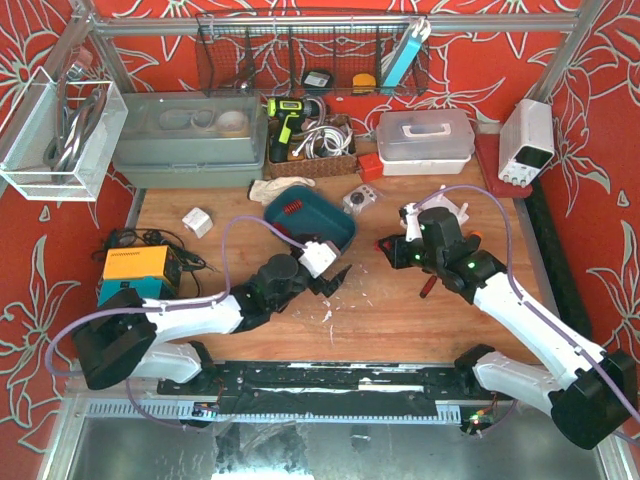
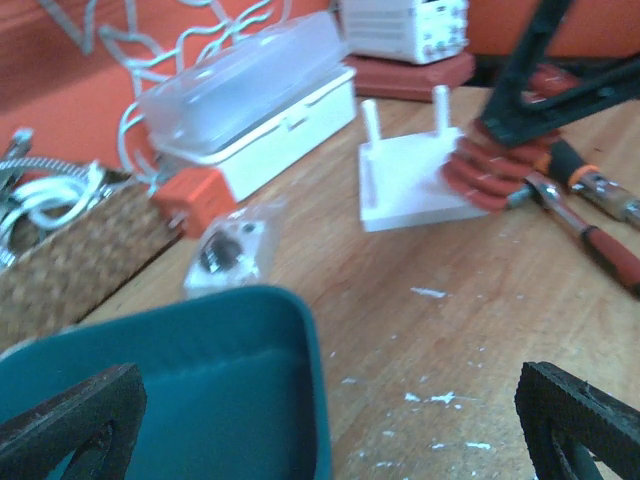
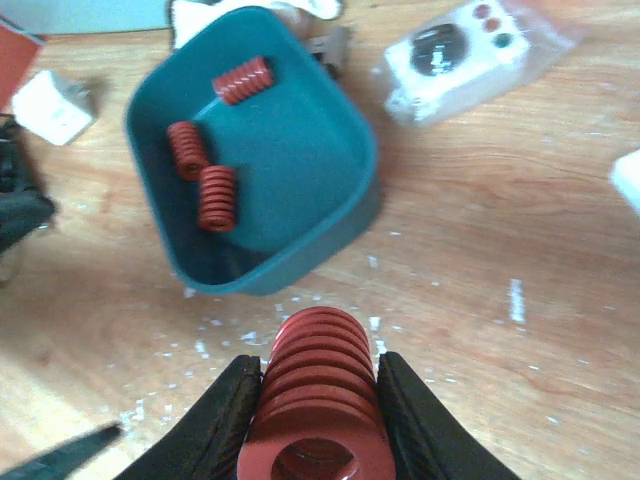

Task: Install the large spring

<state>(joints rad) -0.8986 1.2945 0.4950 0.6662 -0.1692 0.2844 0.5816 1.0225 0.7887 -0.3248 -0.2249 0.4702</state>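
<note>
Black fingertips (image 2: 75, 415) of the left hand (image 1: 338, 280) are standing spread wide, gripping nothing, hovering over the wooden desk (image 1: 400, 320) at 6 o'clock from the rounded teal plastic tray (image 1: 335, 238), which is holding three small red coil springs (image 3: 215, 195). At 3 o'clock from that tray, the right hand (image 1: 392, 247) is pinching the large red coil spring (image 3: 318, 370) just beside the white two-peg plate (image 2: 410, 185).

The left pincer (image 2: 322, 425) gaped wide, its tips at the bottom corners, above a teal tray (image 2: 200, 380) at lower left. At upper right, the right pincer (image 2: 522, 120) clamped the large spring (image 2: 495, 165) at the edge of a white pegged base (image 2: 410, 180) on the counter (image 2: 450, 320).
</note>
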